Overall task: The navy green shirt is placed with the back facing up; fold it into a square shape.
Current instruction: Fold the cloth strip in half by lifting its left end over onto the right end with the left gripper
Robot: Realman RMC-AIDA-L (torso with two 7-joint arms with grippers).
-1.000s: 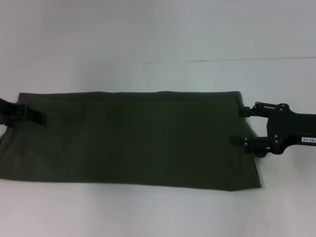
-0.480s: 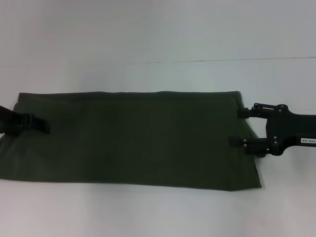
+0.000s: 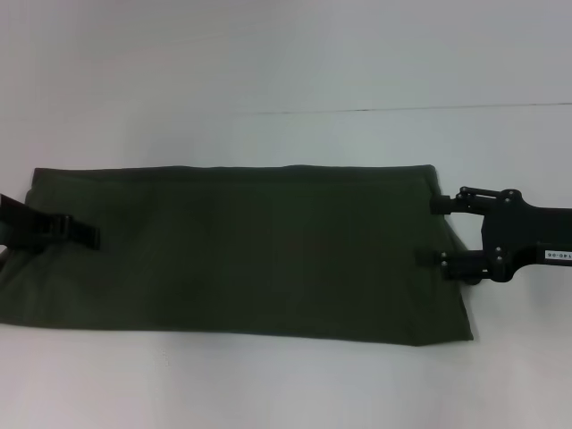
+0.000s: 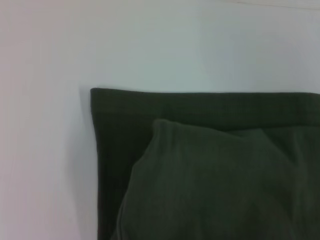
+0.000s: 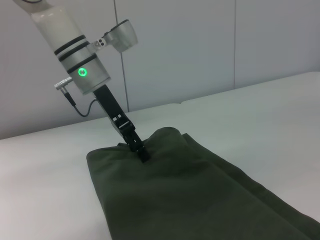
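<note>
The navy green shirt (image 3: 241, 250) is lying flat on the white counter (image 3: 268, 80), already folded into a long band running from the robot's left to its right, plain side up, no lettering showing.

Left gripper (image 3: 88, 234) is sitting over the shirt's left end, fingers wide open at a raised fold of cloth; the right wrist view is showing it coming down at a slant from its white arm (image 5: 70, 45) and reaching a hump of fabric at that end. The left wrist view is showing that lifted layer bunched over the flat layer beneath.

Right gripper (image 3: 431, 231) is at the shirt's right end, its two fingers (image 3: 442, 204) spread apart, one near the far corner and one toward the middle of that edge, tips overlapping the cloth's edge. Whether they are touching it, cannot tell.
</note>
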